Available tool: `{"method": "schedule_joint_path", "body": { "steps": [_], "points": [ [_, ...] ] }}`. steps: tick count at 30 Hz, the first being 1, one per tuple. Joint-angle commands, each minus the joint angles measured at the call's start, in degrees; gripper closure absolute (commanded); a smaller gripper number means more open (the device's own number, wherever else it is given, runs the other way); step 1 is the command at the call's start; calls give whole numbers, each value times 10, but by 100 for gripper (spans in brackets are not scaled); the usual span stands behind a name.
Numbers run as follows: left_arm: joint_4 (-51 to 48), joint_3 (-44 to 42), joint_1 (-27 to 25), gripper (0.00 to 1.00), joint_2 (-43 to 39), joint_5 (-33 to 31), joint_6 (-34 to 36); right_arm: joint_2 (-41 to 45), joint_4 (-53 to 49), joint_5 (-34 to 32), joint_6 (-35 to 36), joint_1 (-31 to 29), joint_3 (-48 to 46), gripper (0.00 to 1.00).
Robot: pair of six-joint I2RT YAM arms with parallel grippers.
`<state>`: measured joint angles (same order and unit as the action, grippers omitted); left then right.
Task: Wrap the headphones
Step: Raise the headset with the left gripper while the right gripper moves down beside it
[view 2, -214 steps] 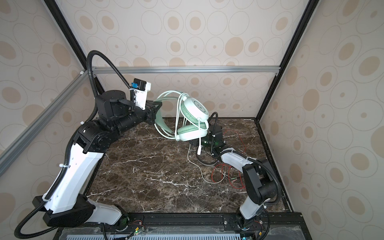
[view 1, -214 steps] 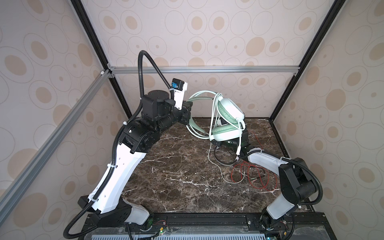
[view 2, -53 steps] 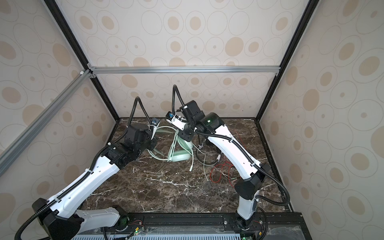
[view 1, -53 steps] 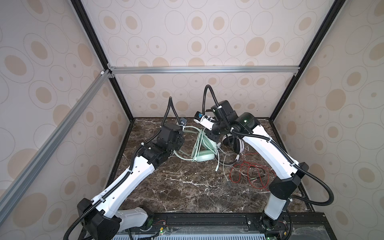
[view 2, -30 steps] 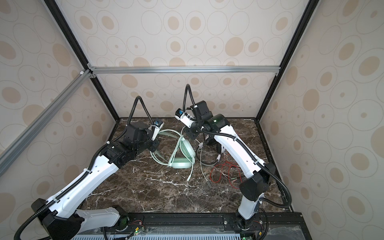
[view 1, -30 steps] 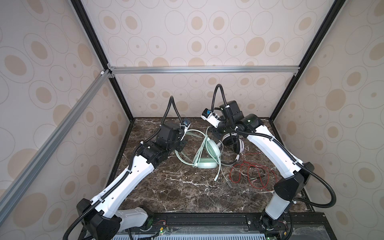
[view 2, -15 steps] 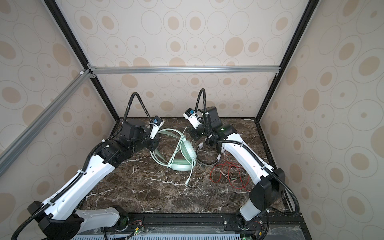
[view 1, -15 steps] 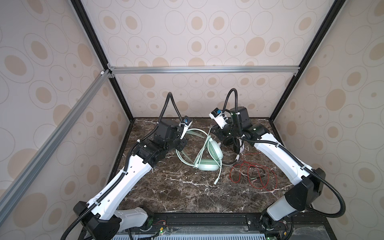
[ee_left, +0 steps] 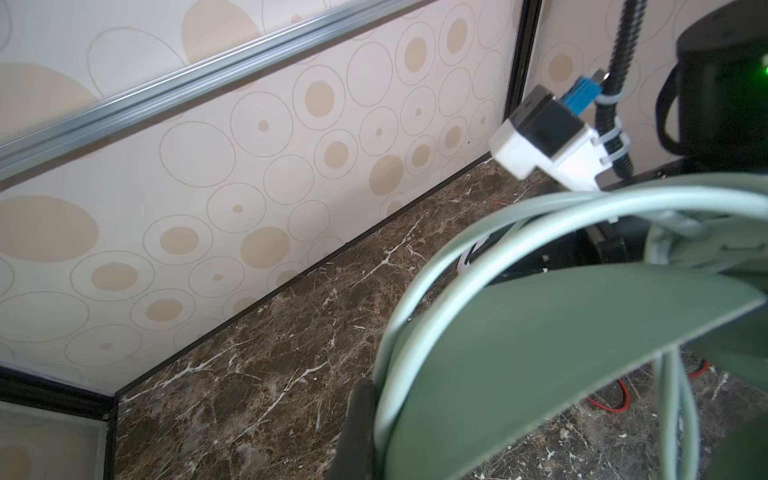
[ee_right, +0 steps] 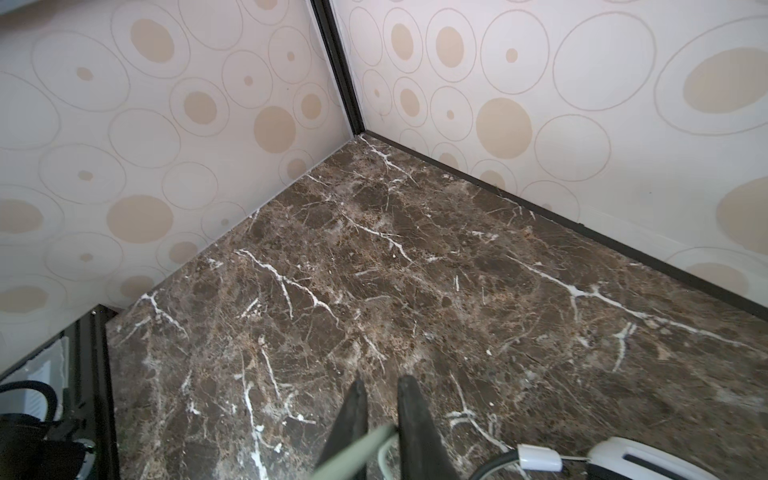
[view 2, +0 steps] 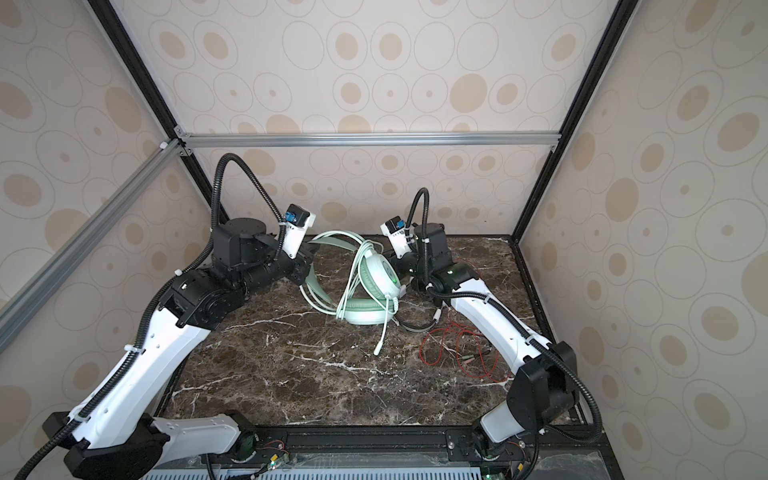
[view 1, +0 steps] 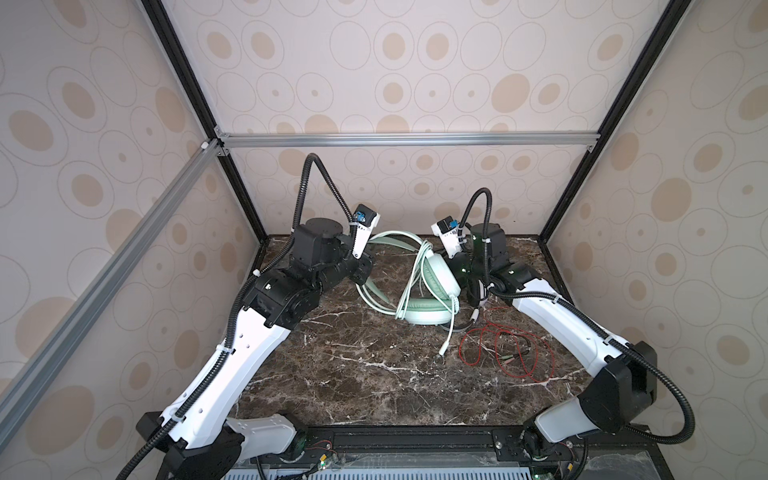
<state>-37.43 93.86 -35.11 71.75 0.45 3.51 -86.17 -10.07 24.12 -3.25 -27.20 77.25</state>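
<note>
The mint-green headphones [view 1: 439,277] [view 2: 376,275] hang tilted above the back middle of the marble table, one cup raised over the other. My left gripper [view 1: 365,272] [view 2: 306,270] is shut on their headband [ee_left: 540,353]; only one finger [ee_left: 357,428] shows. The pale cable [ee_right: 357,453] loops over the headband and runs between the near-closed fingers of my right gripper [ee_right: 382,386] [view 1: 457,270], beside the raised cup. Its plug [view 1: 441,352] lies loose on the table. The white-and-black headphones [ee_right: 623,457] [view 1: 481,291] lie mostly hidden under my right arm.
A thin red cable [view 1: 511,349] [view 2: 461,345] sprawls in loops on the table [view 1: 353,374] in front of my right arm. Patterned walls and black frame posts close the back and both sides.
The mint-green headphones shifted right and one cup tipped upright. My right gripper drew the cable toward the back right and lower. My left gripper pulled the headband slightly left and up.
</note>
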Motion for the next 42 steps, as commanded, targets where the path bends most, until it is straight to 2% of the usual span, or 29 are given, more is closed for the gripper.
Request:
{"method": "schedule_joint_path", "body": {
  "steps": [1, 7, 11, 16, 22, 42],
  "points": [
    [30, 57, -4, 100, 1, 29, -38, 21, 63, 27, -38, 3, -24, 80],
    [24, 92, -4, 100, 13, 26, -53, 42, 131, 65, -83, 3, -77, 73],
    [17, 113, -3, 100, 22, 26, -56, 53, 211, 83, -137, 2, -138, 68],
    [15, 126, -4, 100, 28, 37, -63, 44, 255, 108, -168, 2, -167, 66],
    [18, 160, -1, 100, 42, 52, -79, 39, 262, 101, -153, 2, -181, 63],
    [12, 224, 0, 100, 74, 64, -86, 7, 225, 113, -114, 1, -216, 64]
  ]
}}
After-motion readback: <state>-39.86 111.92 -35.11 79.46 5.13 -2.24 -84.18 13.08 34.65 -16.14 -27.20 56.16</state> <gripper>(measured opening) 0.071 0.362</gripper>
